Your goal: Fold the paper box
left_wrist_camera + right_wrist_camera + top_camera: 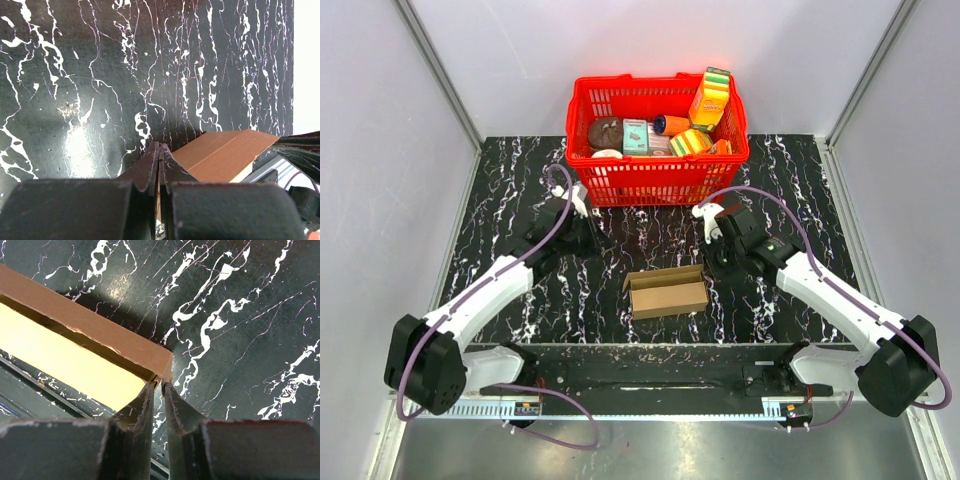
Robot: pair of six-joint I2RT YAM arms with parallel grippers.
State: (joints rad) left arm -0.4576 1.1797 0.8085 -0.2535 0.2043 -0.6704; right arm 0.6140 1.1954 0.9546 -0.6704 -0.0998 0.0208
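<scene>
**A:** What does the overhead view show?

**B:** A brown paper box [666, 292] lies just below the frame's centre on a black marbled table [510, 200]. A red basket [655, 182] of packages sits at top centre. The left gripper [595, 235] hangs left of centre, apart from the box. The right gripper [712, 262] is at the box's right end.

**A:** And the left wrist view?

**B:** Its fingers [147, 167] are pressed together, holding nothing. The box shows right of centre, just above the fingers.

**A:** The right wrist view?

**B:** The fingers [137, 410] stand a sliver apart, tips at the box's corner near the centre. I cannot tell whether they pinch the card.
</scene>
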